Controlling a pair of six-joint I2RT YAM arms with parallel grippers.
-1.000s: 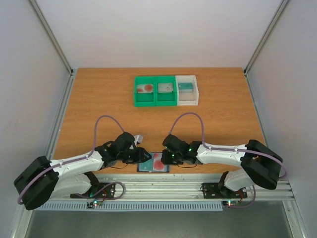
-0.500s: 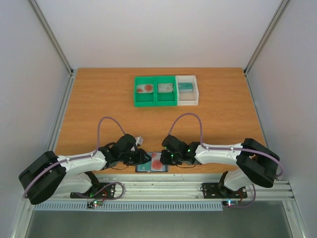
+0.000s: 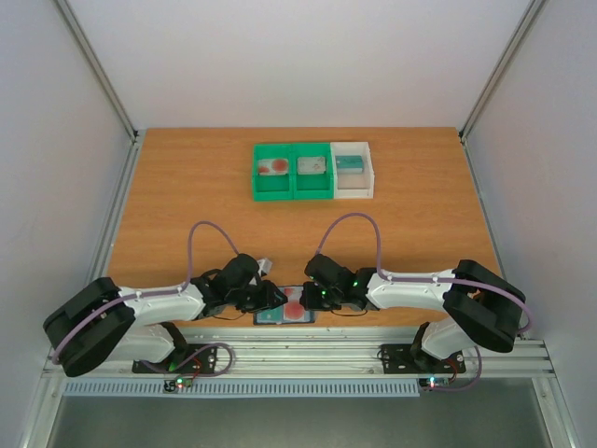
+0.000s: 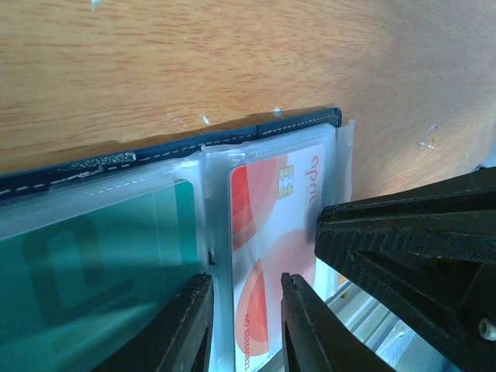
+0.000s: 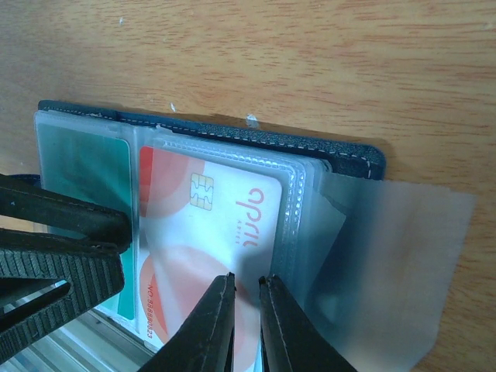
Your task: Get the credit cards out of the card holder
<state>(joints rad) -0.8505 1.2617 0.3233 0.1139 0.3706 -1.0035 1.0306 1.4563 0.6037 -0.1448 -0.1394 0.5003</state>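
Open card holder [image 3: 287, 309] lies flat at six o'clock.
Teal card [image 4: 85, 287] and red-blotched white card [image 5: 209, 221] sit sleeved inside, side by side.

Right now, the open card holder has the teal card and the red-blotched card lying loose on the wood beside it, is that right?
Not quite: the teal card and the red-blotched card sit inside the clear sleeves of the open card holder, not loose on the wood, as the left wrist view shows.
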